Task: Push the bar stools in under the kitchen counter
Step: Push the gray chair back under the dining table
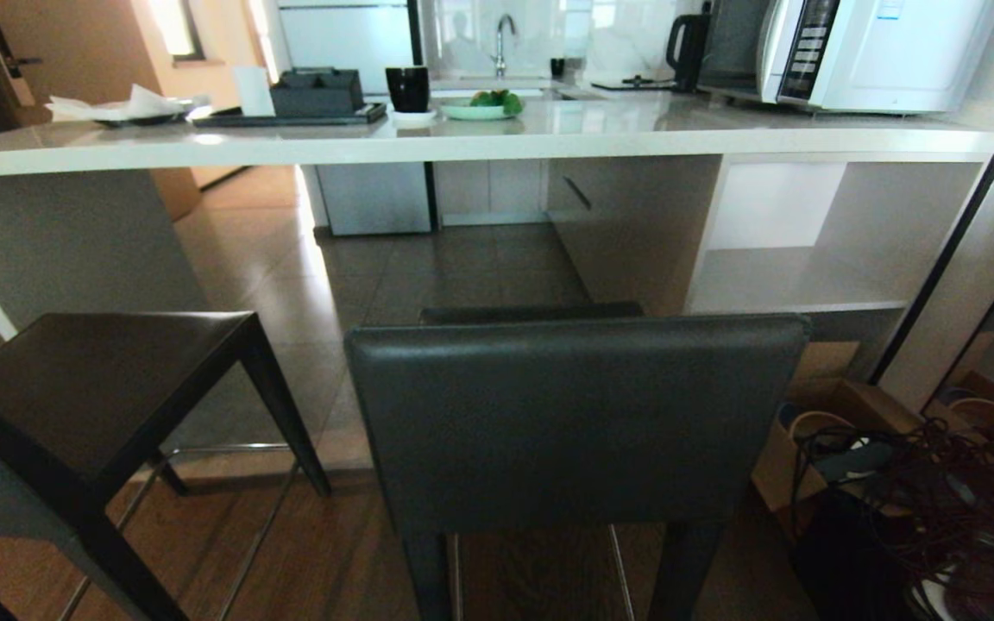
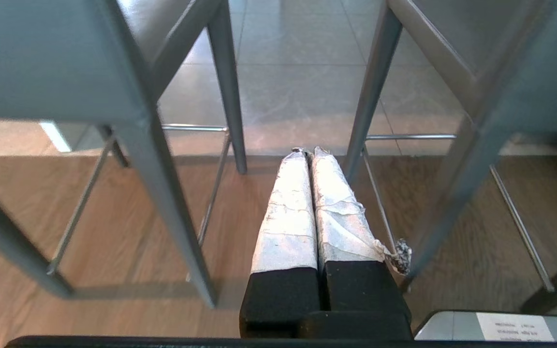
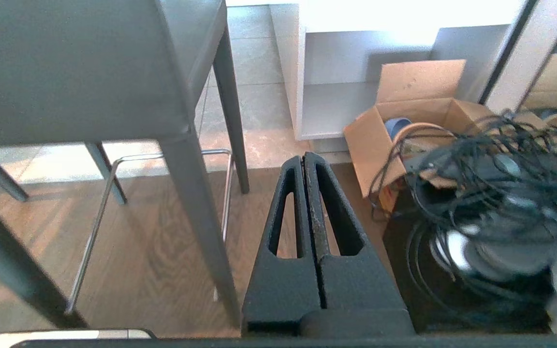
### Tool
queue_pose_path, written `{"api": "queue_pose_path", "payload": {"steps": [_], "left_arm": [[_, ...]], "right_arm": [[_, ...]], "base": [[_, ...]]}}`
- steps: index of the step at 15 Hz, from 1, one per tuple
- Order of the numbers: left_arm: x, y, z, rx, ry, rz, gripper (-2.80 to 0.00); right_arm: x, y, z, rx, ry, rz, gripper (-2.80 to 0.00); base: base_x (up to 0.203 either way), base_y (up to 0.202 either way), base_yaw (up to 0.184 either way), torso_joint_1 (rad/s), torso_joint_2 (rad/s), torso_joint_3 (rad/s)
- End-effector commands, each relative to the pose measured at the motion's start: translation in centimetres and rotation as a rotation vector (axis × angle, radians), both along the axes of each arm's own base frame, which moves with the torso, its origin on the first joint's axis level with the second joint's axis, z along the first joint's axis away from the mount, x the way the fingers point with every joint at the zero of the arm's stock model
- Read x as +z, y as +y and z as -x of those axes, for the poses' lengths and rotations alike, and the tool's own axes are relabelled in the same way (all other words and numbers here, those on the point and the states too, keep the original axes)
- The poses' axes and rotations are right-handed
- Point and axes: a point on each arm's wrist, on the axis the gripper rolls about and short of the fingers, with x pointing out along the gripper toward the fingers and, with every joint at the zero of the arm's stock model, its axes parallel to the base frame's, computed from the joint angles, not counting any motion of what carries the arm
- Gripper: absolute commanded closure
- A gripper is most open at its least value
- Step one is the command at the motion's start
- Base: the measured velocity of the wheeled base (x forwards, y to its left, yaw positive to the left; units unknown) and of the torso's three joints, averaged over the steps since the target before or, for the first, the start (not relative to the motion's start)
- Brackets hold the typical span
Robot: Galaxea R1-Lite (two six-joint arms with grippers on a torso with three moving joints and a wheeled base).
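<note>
Head view:
- Kitchen counter surface (image 1: 600, 129): pale stone top, thick white edge, spans frame at 12 o'clock. White open shelves (image 1: 808, 259) under its end at 2 o'clock.
- On surface: black tray (image 1: 290, 116) w/ dark box, black cup (image 1: 408, 88), green dish (image 1: 481, 108), microwave (image 1: 877, 52), kettle (image 1: 688, 50).
- Bar stool no. 1 (image 1: 579, 423): dark grey backrest, centre to 6 o'clock, facing surface, seat not under it.
- Bar stool no. 2 (image 1: 109, 379): at 8 o'clock, turned at an angle, seat short of the surface edge.
- Cardboard box (image 1: 816, 423) and cable tangle (image 1: 963, 492) on floor at 4 o'clock.
- No arm in view.

Left wrist view:
- Left pincer (image 2: 307, 152): taped fingers pressed together, closed, empty. Well above wood floor, pointing into gap btwn the 2 stools' legs, touching neither.
- Thin metal footrest bars (image 2: 196, 128) on both sides.

Right wrist view:
- Right pincer (image 3: 305, 157): black fingers closed, empty. Stool no. 1 leg at its 9 o'clock, box w/ cables at its 3 o'clock; apart from both.
</note>
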Motion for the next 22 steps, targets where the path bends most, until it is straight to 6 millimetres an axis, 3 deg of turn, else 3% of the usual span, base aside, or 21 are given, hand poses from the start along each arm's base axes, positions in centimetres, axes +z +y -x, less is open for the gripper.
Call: {"api": "queue_pose_path", "payload": {"steps": [1, 8, 9, 10, 22], "left_arm": [[-0.01, 0.0, -0.01, 0.0, 0.002, 0.0, 0.0], [-0.01, 0.0, -0.01, 0.002, 0.002, 0.0, 0.0], [-0.01, 0.0, -0.01, 0.002, 0.002, 0.0, -2.47], [0.03, 0.0, 0.0, 0.002, 0.001, 0.0, -2.8], [-0.01, 0.0, -0.01, 0.002, 0.002, 0.0, -2.8]], "right_arm": [[0.0, 0.0, 0.01, -0.001, -0.001, 0.0, 0.0], [0.0, 0.0, 0.0, -0.001, 0.0, 0.001, 0.0], [0.0, 0.0, 0.0, 0.0, 0.0, -0.001, -2.8], [0.0, 0.0, 0.01, 0.0, -0.001, 0.001, -2.8], [0.0, 0.0, 0.01, -0.002, -0.001, -0.001, -2.8]], "base": [[0.165, 0.0, 0.0, 0.003, 0.0, -0.001], [0.013, 0.0, 0.001, 0.002, 0.0, 0.0], [0.0, 0.0, 0.0, 0.0, 0.0, 0.0], [0.0, 0.0, 0.0, 0.0, 0.0, 0.0], [0.0, 0.0, 0.0, 0.0, 0.0, 0.0]]}}
